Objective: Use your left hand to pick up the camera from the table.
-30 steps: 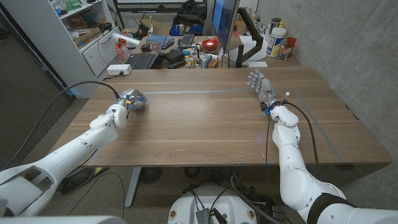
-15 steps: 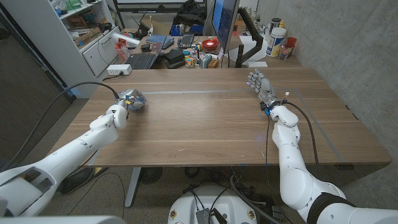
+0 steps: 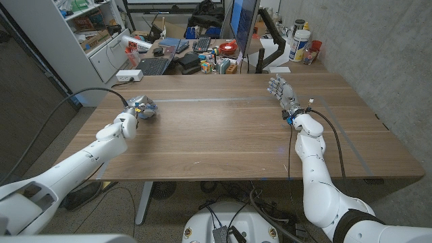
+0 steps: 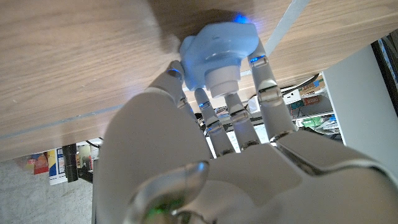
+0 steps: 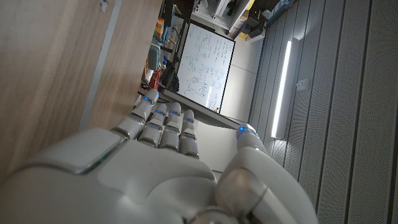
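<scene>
Left hand closed on camera, lift not done

Small pale-blue camera (image 4: 219, 48) sits on the wooden table (image 3: 223, 135) near its far left part, lens barrel toward the palm in the left wrist view. Left hand (image 3: 138, 109) is at it, fingers (image 4: 268, 81) reaching around both sides of the body and touching it; firm grip or not, cannot tell. Camera looks still on the wood, so only the lift remains. Right hand (image 3: 281, 91) idles well apart at the far right, fingers extended, holding nothing

I see my right hand (image 5: 168, 168) beside the wooden table (image 5: 56, 74), fingers (image 5: 163, 124) extended toward a whiteboard (image 5: 205, 68).
</scene>
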Action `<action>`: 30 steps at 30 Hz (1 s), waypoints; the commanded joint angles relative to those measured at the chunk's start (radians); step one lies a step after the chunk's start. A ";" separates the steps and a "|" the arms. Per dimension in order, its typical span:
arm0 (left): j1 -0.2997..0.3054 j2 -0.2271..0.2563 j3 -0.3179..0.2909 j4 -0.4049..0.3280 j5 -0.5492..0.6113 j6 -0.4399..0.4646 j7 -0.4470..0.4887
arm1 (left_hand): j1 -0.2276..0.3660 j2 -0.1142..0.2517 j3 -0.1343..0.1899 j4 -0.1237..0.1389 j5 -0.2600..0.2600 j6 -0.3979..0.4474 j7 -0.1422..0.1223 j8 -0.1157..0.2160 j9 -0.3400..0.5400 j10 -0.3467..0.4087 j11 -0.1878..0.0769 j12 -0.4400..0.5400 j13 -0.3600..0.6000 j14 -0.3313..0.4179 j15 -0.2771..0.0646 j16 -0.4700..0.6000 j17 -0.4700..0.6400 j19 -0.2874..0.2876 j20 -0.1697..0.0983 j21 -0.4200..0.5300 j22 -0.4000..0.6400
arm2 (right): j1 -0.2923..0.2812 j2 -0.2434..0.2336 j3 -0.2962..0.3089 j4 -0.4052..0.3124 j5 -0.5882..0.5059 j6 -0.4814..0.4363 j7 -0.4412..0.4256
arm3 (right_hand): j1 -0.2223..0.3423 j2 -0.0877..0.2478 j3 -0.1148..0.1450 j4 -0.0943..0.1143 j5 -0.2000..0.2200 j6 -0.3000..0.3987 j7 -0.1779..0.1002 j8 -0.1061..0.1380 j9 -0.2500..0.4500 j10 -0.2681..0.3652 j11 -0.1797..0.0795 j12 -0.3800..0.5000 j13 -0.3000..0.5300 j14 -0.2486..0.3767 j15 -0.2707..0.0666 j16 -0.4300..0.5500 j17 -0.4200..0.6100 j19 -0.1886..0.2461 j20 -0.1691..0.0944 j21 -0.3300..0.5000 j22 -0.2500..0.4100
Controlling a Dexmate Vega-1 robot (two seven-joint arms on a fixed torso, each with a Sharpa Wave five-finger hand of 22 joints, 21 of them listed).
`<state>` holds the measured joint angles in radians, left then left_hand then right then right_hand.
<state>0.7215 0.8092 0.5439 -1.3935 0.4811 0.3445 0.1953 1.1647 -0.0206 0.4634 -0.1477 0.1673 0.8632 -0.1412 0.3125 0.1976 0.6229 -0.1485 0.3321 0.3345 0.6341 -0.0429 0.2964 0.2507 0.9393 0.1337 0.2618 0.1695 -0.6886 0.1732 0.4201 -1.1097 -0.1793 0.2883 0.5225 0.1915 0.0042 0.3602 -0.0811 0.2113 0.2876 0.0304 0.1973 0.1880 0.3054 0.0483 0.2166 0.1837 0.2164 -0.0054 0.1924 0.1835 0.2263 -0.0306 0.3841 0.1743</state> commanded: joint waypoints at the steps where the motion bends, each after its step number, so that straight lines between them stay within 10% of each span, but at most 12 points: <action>1: 0.005 0.006 -0.011 -0.022 0.007 0.009 0.006 | 0.073 0.064 0.006 0.006 0.008 0.008 -0.001 0.001 0.003 0.006 -0.003 -0.005 0.001 0.013 -0.068 -0.003 0.003 0.059 -0.063 -0.004 0.005 | -0.003 0.000 -0.005 -0.009 -0.002 0.000 -0.004 | -0.004 0.008 -0.001 -0.003 0.009 0.008 -0.005 0.001 0.005 0.011 -0.001 0.001 0.004 0.010 -0.002 0.003 0.002 0.011 0.001 -0.003 0.004; 30: 0.035 0.021 -0.048 -0.078 0.009 0.028 0.031 | 0.072 0.069 0.003 0.013 0.009 0.022 0.007 -0.002 0.002 0.017 -0.002 -0.011 0.012 0.020 -0.062 -0.009 0.006 0.053 -0.059 -0.018 0.006 | -0.003 0.001 -0.013 -0.015 0.001 0.004 -0.005 | -0.004 0.009 -0.003 -0.004 0.010 0.008 -0.005 0.001 0.005 0.011 0.002 0.000 0.004 0.012 0.001 0.002 0.003 0.016 0.002 -0.010 0.005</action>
<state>0.7436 0.8227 0.5104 -1.4455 0.4876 0.3653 0.2186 1.2297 0.0452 0.4632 -0.1388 0.1719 0.8792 -0.1359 0.3125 0.1975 0.6302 -0.1482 0.3248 0.3417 0.6527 -0.0621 0.2895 0.2534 0.9841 0.0888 0.2474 0.1696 -0.6937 0.1743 0.4094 -1.1249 -0.1805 0.2876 0.5166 0.1915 0.0042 0.3603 -0.0811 0.2113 0.2876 0.0304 0.1973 0.1879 0.3054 0.0483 0.2166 0.1837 0.2163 -0.0054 0.1924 0.1835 0.2315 -0.0250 0.3771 0.1743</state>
